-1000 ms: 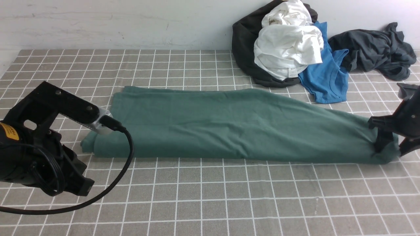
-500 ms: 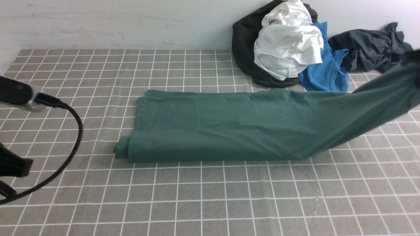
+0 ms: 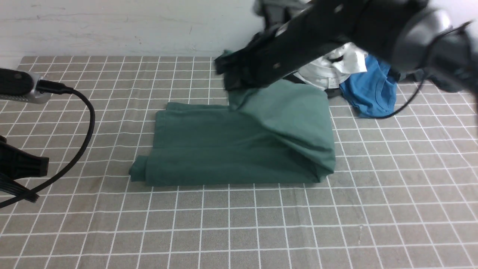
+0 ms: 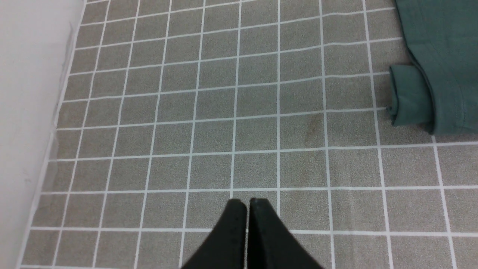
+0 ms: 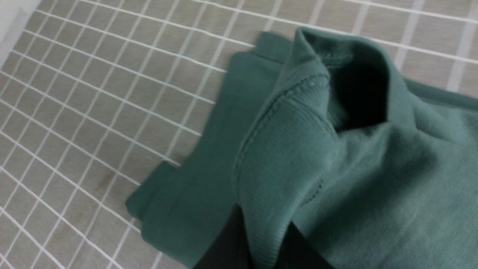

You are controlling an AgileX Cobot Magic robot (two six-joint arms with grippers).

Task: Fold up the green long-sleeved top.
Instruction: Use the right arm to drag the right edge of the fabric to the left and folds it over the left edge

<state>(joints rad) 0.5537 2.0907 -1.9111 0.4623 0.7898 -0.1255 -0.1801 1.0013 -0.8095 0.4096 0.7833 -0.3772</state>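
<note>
Presently, the right hand (image 5: 263,224) is clenched on a ribbed edge of the dark green cotton long-sleeved top (image 3: 224,149), held above the folded remainder central on the grey checked desk (image 3: 261,231), while the left hand (image 4: 247,203) hangs clenched, empty.

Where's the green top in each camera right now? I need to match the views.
Front: the top lies mid-picture, with its right end lifted and doubled over.
Left wrist: only one corner shows, at the picture's upper right edge.
Right wrist: it fills the picture's middle and right, and the right hand pinches its ribbed edge.
Shared landmark: the rolled cuff sticking out at one corner.
</note>
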